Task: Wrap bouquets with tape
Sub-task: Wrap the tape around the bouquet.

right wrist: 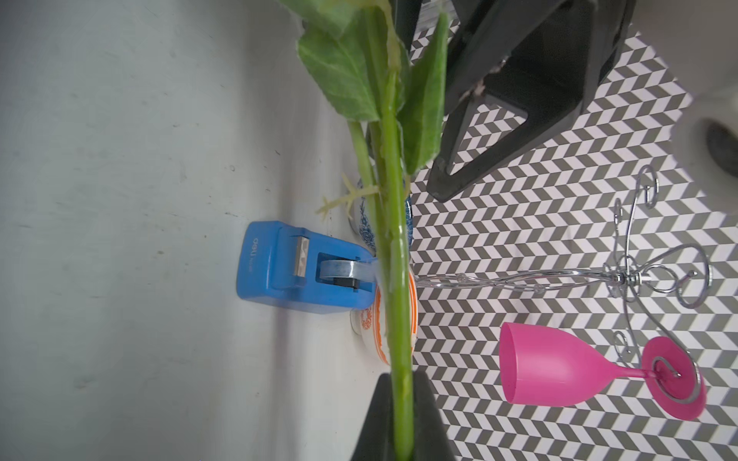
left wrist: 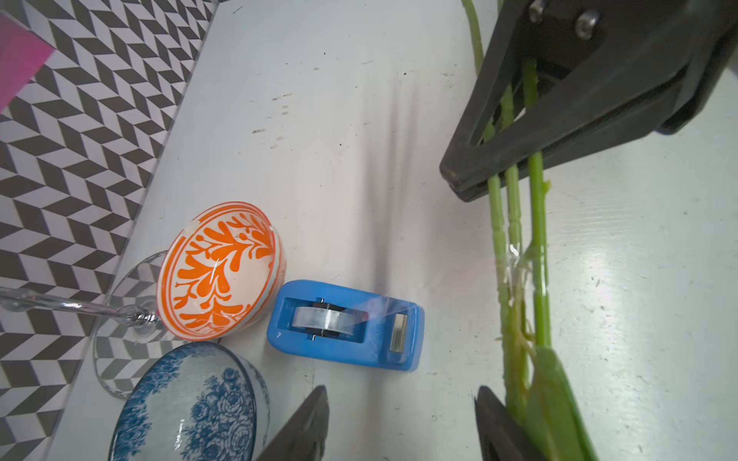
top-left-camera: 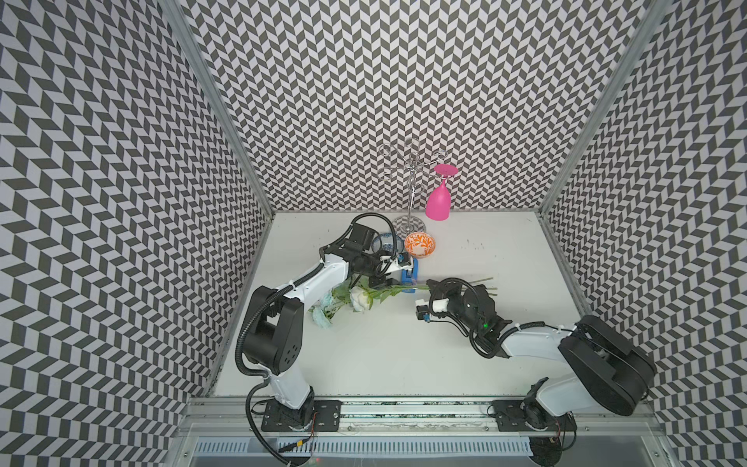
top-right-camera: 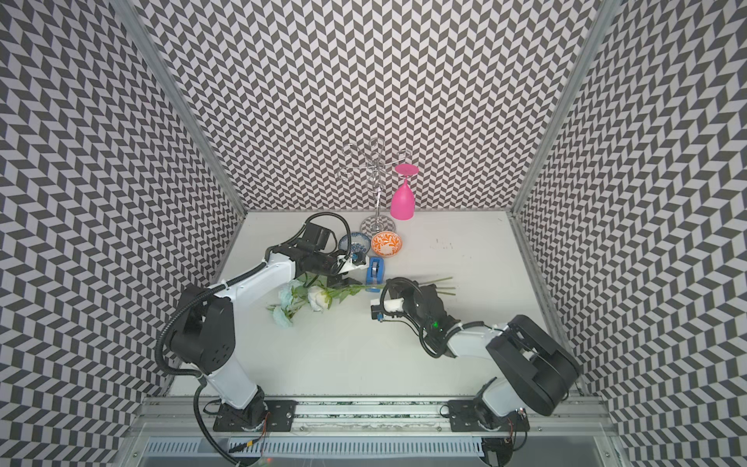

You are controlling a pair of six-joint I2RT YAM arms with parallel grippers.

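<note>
Tabletop — bouquet stems pinched between right fingers.

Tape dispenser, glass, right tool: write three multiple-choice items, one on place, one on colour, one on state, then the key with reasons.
1. Where is the tape dispenser?
A. On the table, beside the orange bowl
B. Inside the blue bowl
C. Held in the air

2. What colour is the glass hanging on the rack?
A. Green
B. Pink
C. Yellow

3. What state is the right tool in?
A. Open, holding nothing
B. Shut on the flower stems
C. Shut on a bowl

Key:
1 A, it stands on the table next to the orange bowl.
2 B, cup, stem and foot are all pink.
3 B, the left wrist view shows it pinched across the green stems.
</note>
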